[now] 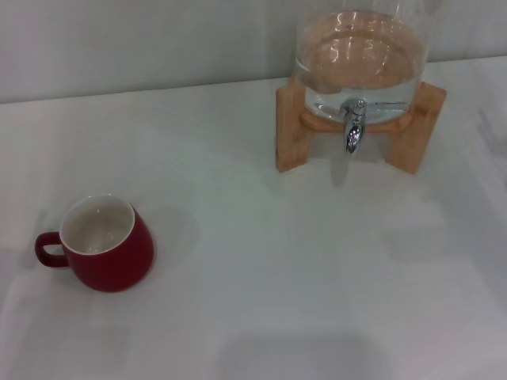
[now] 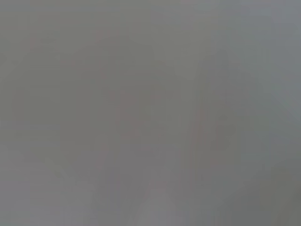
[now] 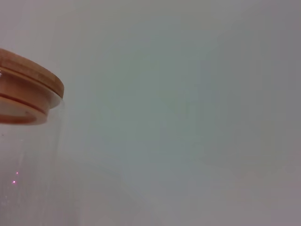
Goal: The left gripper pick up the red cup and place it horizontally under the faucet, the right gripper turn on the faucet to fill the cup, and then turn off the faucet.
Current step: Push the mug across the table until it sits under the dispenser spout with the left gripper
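Observation:
The red cup [image 1: 107,245] stands upright on the white table at the front left, white inside showing, its loop handle pointing left. The chrome faucet [image 1: 353,127] juts from the front of the clear glass dispenser [image 1: 360,55], which holds water and rests on a wooden stand [image 1: 291,127] at the back right. The space under the faucet holds nothing. Neither gripper shows in any view. The left wrist view shows only a plain grey surface. The right wrist view shows the dispenser's wooden lid [image 3: 28,82] and glass wall against a pale background.
The white table [image 1: 277,277] stretches between the cup and the dispenser. A pale wall [image 1: 119,39] runs along the back edge of the table.

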{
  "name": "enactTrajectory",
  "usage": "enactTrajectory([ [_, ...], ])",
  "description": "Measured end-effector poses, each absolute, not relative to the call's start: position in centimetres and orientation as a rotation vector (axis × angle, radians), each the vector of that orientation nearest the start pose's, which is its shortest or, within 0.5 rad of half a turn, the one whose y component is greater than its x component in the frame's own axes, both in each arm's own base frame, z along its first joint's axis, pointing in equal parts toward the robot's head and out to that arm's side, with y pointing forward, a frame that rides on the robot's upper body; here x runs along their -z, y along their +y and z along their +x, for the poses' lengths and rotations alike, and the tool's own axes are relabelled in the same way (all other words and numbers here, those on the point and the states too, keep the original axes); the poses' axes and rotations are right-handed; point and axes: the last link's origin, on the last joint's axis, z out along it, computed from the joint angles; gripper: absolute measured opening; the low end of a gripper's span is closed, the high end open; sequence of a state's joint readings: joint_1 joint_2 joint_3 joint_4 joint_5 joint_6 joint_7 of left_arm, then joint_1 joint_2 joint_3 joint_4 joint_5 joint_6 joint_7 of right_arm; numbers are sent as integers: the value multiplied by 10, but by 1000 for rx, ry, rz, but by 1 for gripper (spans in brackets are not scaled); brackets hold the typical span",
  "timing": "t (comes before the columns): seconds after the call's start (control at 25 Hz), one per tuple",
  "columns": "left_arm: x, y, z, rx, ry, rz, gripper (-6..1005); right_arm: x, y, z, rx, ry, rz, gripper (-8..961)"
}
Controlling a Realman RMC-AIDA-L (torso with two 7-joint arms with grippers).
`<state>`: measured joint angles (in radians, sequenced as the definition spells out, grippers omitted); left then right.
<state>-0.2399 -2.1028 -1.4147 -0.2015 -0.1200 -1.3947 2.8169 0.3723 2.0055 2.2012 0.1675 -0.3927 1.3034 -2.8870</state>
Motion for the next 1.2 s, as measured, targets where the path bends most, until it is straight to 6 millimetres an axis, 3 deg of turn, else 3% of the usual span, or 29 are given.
enactTrajectory([
  [1.2, 20, 238, -346, 841, -531, -1697, 890, -94, 339, 358, -679, 335, -1395, 616],
])
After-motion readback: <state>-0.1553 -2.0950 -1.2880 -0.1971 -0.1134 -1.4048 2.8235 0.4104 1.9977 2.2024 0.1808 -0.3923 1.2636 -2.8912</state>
